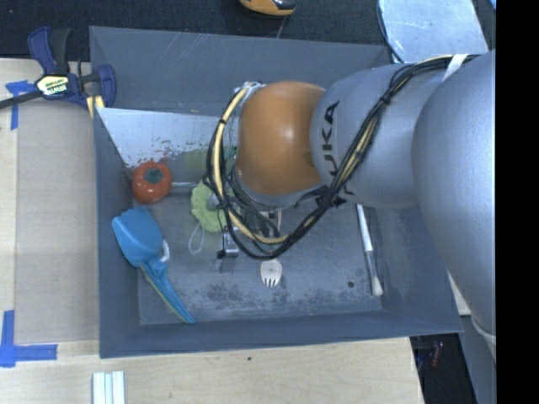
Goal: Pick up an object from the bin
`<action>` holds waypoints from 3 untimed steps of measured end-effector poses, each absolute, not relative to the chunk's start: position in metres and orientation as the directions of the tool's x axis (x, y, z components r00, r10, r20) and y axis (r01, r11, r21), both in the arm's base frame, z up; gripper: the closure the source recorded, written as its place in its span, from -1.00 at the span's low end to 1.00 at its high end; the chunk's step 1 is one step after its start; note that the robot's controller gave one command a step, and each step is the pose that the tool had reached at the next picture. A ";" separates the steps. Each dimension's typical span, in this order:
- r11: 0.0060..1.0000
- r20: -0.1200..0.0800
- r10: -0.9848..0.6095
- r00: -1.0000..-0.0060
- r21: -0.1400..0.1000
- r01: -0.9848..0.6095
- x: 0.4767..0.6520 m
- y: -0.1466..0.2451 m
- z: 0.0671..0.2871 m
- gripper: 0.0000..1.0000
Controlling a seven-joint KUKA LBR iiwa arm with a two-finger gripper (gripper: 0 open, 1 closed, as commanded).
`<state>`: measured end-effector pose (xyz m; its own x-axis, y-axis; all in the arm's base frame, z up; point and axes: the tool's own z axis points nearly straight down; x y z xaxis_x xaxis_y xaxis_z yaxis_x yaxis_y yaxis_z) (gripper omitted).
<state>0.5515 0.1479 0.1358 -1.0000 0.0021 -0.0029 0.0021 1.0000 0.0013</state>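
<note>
**A:** Camera view. Where's the gripper?

**B:** Gripper [228,255] is low over the floor of the grey bin [253,335]. It hangs under the arm's orange cover [274,137], with black and yellow cables [221,154] looped round it. Only a dark stub of it shows below the loops.

**A:** Open or closed?

**B:** Can't tell, since the cover and cables hide the working end. No object can be seen in its hold.

**A:** Nearest thing?

**B:** A yellow-green crumpled lump [205,204], just beside the gripper, up and toward the view's left. Its near edge is tucked behind the cables. Whether they touch, can't tell.

**A:** Anything else close?

**B:** A small white fork head, just below the gripper and a little to the view's right, clear of it on bare floor.

**A:** Farther out?

**B:** Left of the gripper is a blue scoop [139,238], its handle running down and to the right toward the bin's lower wall. Past the lump, up and left, an orange-red tomato-like ball [152,182] lies against the left wall. Well to the gripper's right, a thin white stick [368,251] lies lengthwise along the floor, partly under the arm [396,141].
</note>
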 end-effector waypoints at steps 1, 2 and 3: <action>1.000 -0.003 0.003 -1.000 0.001 0.003 0.552 0.148 0.136 1.00; 1.000 -0.003 0.003 -1.000 0.001 0.003 0.552 0.148 0.136 1.00; 1.000 0.000 -0.013 -1.000 0.001 -0.013 0.545 0.143 0.139 1.00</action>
